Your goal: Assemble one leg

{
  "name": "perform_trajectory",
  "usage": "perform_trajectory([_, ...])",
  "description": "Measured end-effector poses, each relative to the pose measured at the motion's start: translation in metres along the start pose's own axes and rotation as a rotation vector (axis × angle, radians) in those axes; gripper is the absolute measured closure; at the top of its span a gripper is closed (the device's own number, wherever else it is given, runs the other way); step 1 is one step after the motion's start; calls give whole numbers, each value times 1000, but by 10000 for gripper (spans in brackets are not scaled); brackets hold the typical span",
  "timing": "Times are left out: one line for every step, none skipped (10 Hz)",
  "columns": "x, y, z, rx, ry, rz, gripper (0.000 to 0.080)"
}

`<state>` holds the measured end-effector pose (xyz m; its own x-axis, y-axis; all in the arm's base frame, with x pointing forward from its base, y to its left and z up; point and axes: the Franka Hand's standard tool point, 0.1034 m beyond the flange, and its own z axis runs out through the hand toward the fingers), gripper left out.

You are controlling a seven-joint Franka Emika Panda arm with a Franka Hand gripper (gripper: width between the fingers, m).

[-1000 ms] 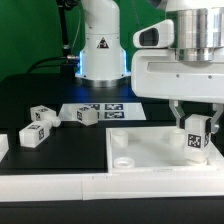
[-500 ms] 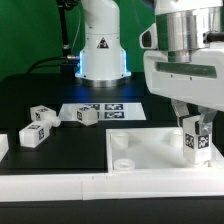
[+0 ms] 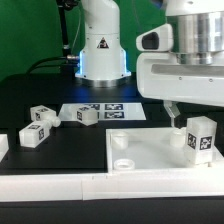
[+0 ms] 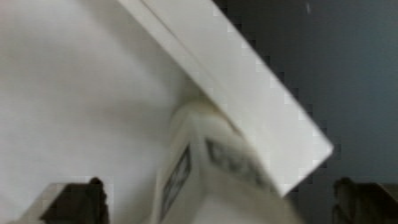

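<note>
One leg (image 3: pixel 200 138), a small white block with a black-and-white tag, stands upright on the far right of the large flat white panel (image 3: pixel 150 152). My gripper (image 3: pixel 192 115) hangs just above it, with one finger (image 3: pixel 172 113) showing on the exterior view's left of the leg's top. In the wrist view the two fingertips sit wide apart with the blurred leg (image 4: pixel 210 165) between them, and neither pad presses on it. My gripper (image 4: pixel 217 205) is open. The panel's edge (image 4: pixel 231 70) runs diagonally across that view.
Three more legs lie on the black table at the exterior view's left (image 3: pixel 40 114), (image 3: pixel 33 134), (image 3: pixel 84 114). The marker board (image 3: pixel 108 110) lies behind the panel. Round sockets (image 3: pixel 122 141) mark the panel's left corners. The arm's base (image 3: pixel 100 45) stands at the back.
My gripper has let go of the leg and turned. The leg stays upright on the panel, a little further to the exterior view's right than before.
</note>
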<state>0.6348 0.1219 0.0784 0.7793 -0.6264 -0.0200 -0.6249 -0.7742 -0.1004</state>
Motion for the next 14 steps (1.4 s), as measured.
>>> perform_trajectory([5,-2,-4,35,42,-1,151])
perform_trajectory([5,1,-3,30,45,-98,151])
perform_trajectory([5,1,-3,28,45,-171,151])
perform_trajectory([8,1,-3,18,55,-308,151])
perform_trajectory([14,2,-4,4,68,-517,151])
perform_trajectory([16,-1,-3,-12,66,-641,151])
perform_trajectory([13,-5,-2,-15,67,-682,151])
perform_trajectory([14,-4,-2,-12,68,-657,151])
perform_trajectory([14,-4,-2,-13,68,-647,258])
perform_trajectory([14,-4,-2,-13,68,-645,398])
perform_trajectory([15,-3,-3,-12,70,-587,398])
perform_trajectory([17,-2,-3,-11,72,-511,507])
perform_trajectory([18,-1,-3,-10,72,-461,507])
perform_trajectory([19,0,-3,-9,74,-328,507])
